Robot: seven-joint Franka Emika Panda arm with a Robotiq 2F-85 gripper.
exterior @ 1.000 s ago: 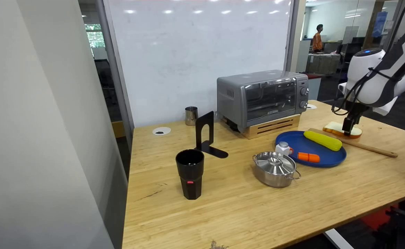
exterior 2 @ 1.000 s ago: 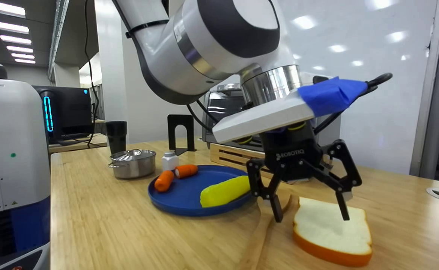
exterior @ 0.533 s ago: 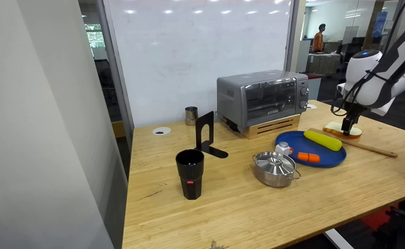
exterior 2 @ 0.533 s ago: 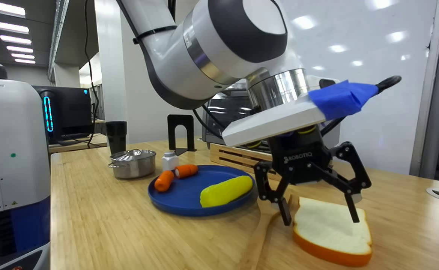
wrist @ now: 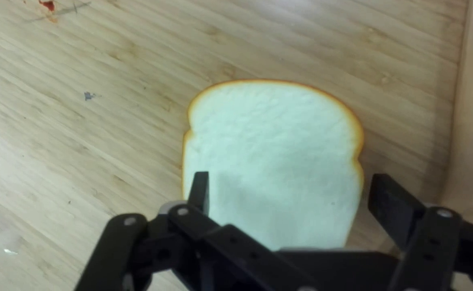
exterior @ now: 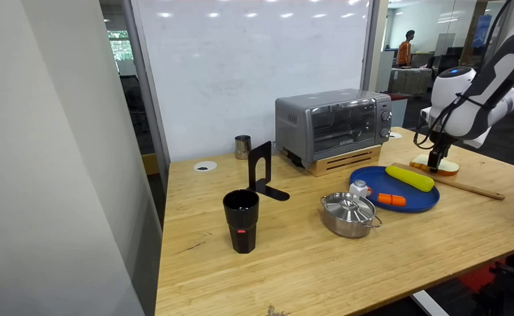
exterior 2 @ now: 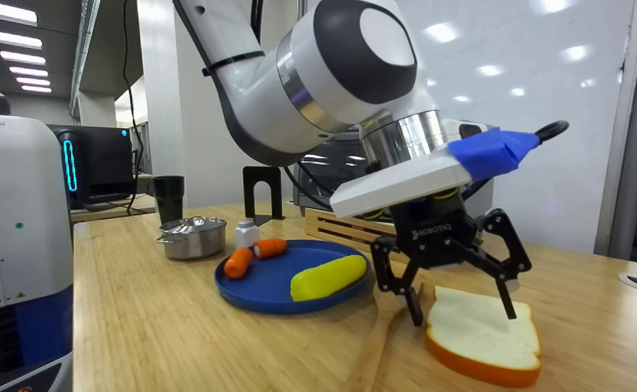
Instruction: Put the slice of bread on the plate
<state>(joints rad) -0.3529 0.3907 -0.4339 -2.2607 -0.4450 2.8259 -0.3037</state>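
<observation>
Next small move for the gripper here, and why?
Probably nudge the open gripper toward the wrist view's left before closing: there, one of the fingers overlaps the slice of bread while the other lies past its right edge, so the gripper looks off-centre.

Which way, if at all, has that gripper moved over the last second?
Yes: in an exterior view, the gripper has moved toward the picture's right, judged against the plate. It covered part of the plate's right rim before; now that rim shows.
</observation>
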